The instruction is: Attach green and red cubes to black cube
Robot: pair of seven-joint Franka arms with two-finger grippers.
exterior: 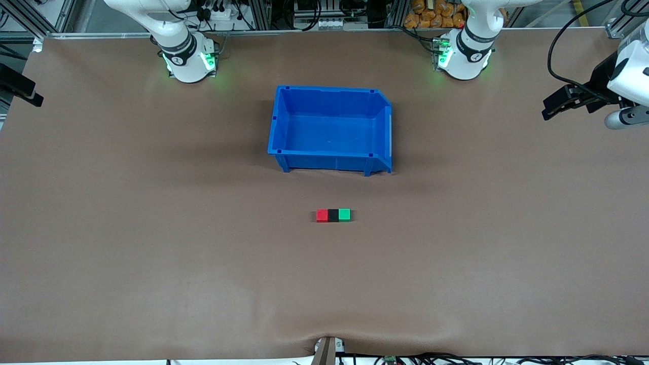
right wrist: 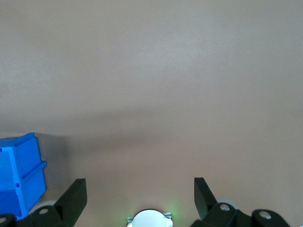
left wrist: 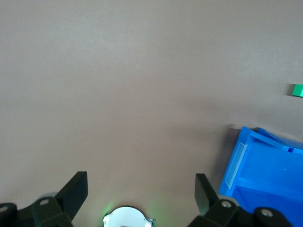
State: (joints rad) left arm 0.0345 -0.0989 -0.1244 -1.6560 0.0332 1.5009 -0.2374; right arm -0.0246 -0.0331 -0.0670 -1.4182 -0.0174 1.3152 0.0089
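Observation:
The red cube [exterior: 322,215], the black cube [exterior: 333,215] and the green cube [exterior: 344,215] lie in one row on the brown table, touching, with the black one in the middle. The row is nearer to the front camera than the blue bin [exterior: 324,162]. The green cube [left wrist: 298,90] also shows at the edge of the left wrist view. My left gripper [left wrist: 141,182] is open and empty, high over its own base. My right gripper [right wrist: 140,187] is open and empty, high over its own base. Both grippers show in the front view.
The blue bin is empty; it also shows in the left wrist view [left wrist: 265,165] and in the right wrist view [right wrist: 19,175]. My left gripper, black and white with cables [exterior: 598,96], juts in at the left arm's end of the table.

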